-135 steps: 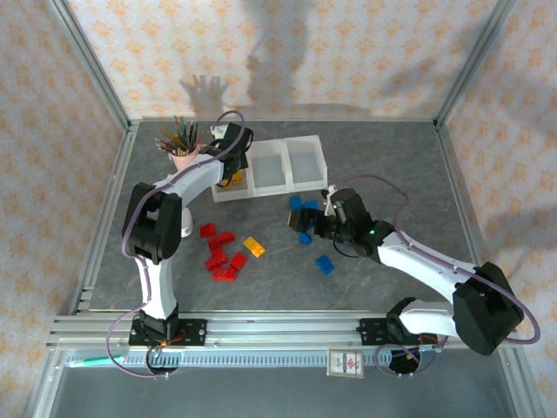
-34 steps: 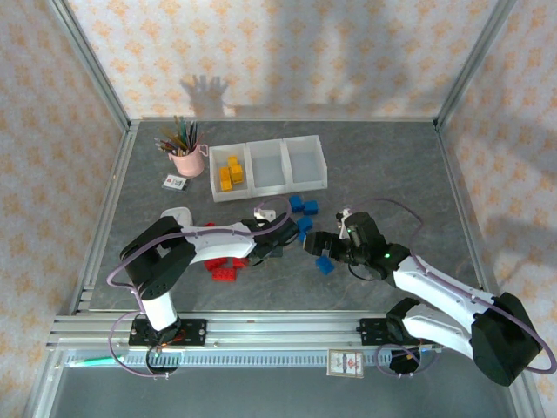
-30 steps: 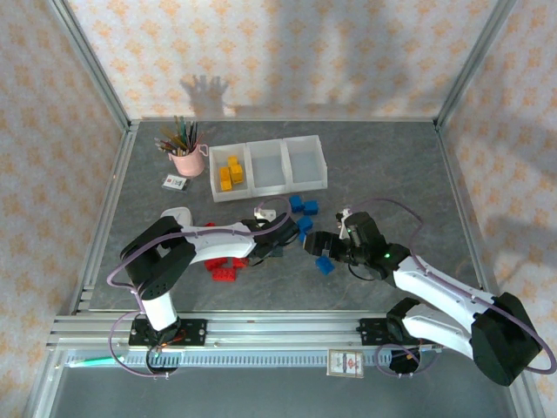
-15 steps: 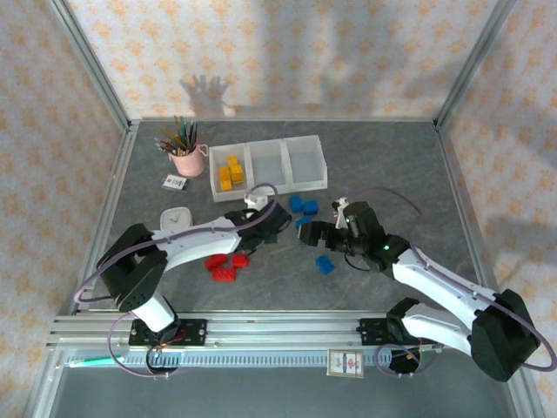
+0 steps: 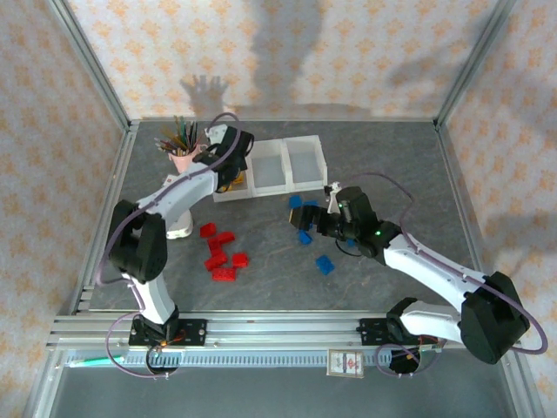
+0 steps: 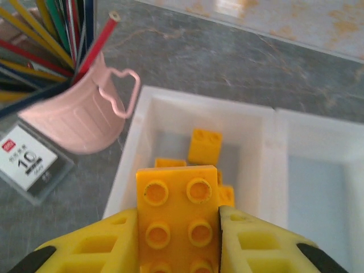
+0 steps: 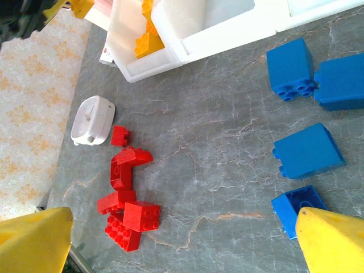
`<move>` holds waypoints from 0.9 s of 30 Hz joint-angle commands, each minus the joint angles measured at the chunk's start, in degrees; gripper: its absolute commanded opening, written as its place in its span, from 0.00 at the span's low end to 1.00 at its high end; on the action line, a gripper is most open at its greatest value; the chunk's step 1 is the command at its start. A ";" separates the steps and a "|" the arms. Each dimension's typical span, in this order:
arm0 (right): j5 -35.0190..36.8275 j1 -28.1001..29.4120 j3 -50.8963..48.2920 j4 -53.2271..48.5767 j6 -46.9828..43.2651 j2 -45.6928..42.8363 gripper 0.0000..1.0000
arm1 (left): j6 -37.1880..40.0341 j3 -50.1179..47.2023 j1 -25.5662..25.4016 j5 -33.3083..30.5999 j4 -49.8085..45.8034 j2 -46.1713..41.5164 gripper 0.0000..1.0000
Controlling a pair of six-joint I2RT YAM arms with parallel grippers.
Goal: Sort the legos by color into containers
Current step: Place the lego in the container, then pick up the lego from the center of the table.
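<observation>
Your left gripper [image 6: 178, 242] is clenching a yellow brick [image 6: 176, 196] over the tray [image 6: 126, 165], above its leftmost compartment, where other yellow bricks [image 6: 205, 147] are lying. The pink cup [image 6: 74, 122] is standing just beside that compartment's outer wall, crowding you there. Your right gripper [image 7: 182, 242] is hanging spread wide over the table [image 7: 216, 148], with grey surface lying open between the red bricks [image 7: 128, 213] and blue bricks [image 7: 307, 151]. The card [image 6: 28, 165] by the cup is showing "10"; its red mark is probably a logo, too small for reading.
</observation>
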 commanded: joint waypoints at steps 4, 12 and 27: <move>2.68 -0.45 1.85 -0.20 -0.52 -0.60 1.00 | 3.34 7.91 3.28 1.48 0.12 9.93 0.34; 2.92 -0.92 2.68 -1.32 -1.14 -0.36 1.00 | 4.00 9.59 3.59 4.05 -1.19 9.83 0.58; 8.33 -3.65 0.23 -7.50 -1.91 -4.92 1.00 | 1.70 -5.87 -5.21 14.87 -0.03 -7.89 0.66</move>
